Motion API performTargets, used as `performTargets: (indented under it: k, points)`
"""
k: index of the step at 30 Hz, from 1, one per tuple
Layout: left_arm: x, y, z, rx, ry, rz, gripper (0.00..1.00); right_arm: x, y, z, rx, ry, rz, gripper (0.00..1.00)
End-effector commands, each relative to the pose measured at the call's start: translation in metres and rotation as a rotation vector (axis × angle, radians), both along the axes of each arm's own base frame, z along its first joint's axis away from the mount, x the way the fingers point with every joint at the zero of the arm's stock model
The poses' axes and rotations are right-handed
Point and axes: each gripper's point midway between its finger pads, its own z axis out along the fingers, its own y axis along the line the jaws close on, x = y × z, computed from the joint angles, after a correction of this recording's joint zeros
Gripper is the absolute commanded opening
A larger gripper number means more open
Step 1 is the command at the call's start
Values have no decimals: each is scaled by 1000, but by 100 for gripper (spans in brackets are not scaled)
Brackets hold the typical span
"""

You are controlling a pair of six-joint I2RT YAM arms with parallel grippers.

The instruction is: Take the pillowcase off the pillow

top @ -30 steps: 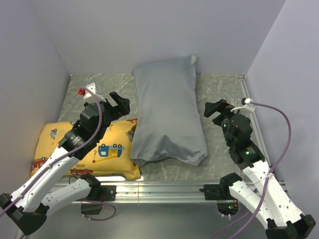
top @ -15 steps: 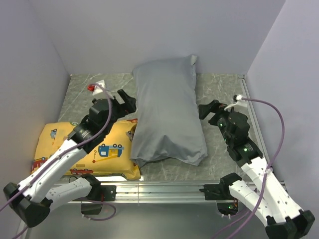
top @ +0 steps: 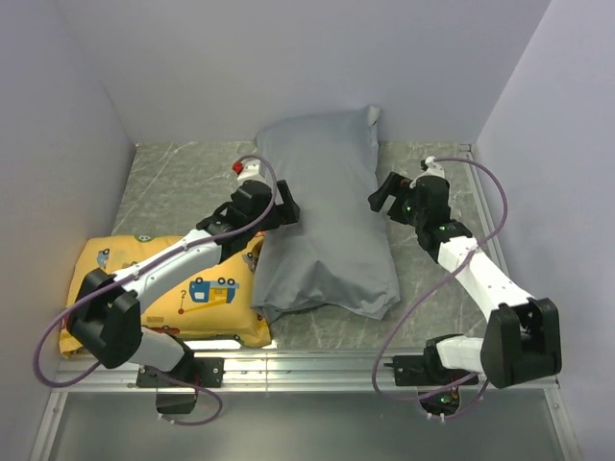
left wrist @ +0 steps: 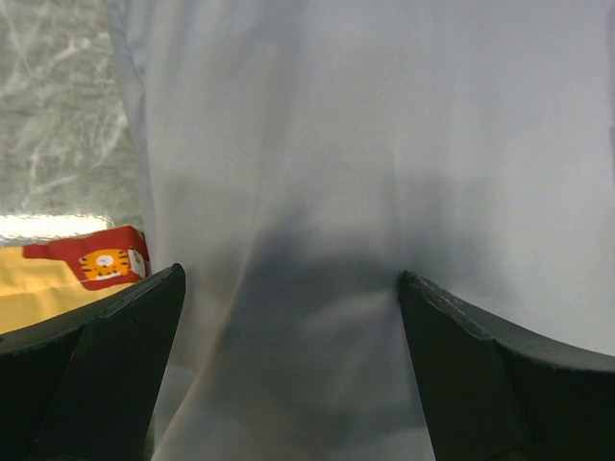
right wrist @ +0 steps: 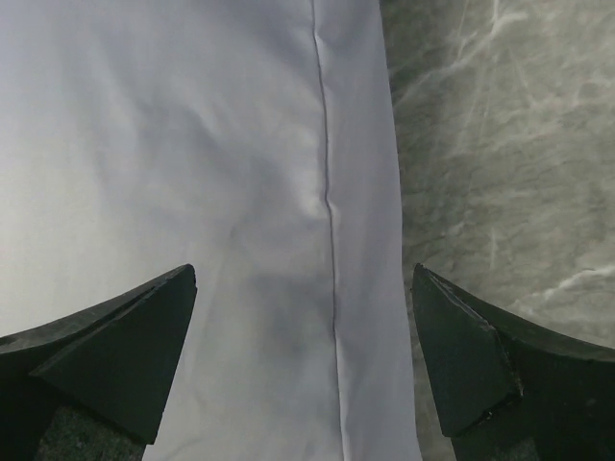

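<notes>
Grey pillowcase is lying stuffed down the middle of the table (a yellow printed pillow is sitting just left of it). The left gripper is hanging over its left edge, fingers spread and empty. The right gripper is mirroring that over the right edge.

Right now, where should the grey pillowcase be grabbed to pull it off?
Pinch the pillowcase along its right side seam, coming from the right, where the open right gripper straddles it. There the cloth lies flat and thin beyond the bulge, probably fabric only.
</notes>
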Motion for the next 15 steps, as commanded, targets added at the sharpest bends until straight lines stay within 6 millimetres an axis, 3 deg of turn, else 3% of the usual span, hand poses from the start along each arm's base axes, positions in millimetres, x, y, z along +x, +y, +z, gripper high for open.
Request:
performTargets:
  k: [1,5,8,11,12,13,15]
  points:
    - [11,-20,11,-66,-27,-13,99,12,21,-3,99,-28,78,100]
    - [15,-19,-10,-43,14,22,95,17,40,-23,181,6,140,98]
    - [19,-18,-20,-27,31,44,86,19,50,-33,221,41,173,85]
    - [21,-19,-28,-17,45,49,69,19,54,-23,255,35,191,46]
    - [21,-20,-30,-13,50,46,63,18,54,-16,262,27,195,24]
    - [22,-20,-30,-13,50,48,53,19,54,3,266,-16,199,15]
    - [23,-22,-31,-13,54,46,41,15,52,22,267,-35,197,0]
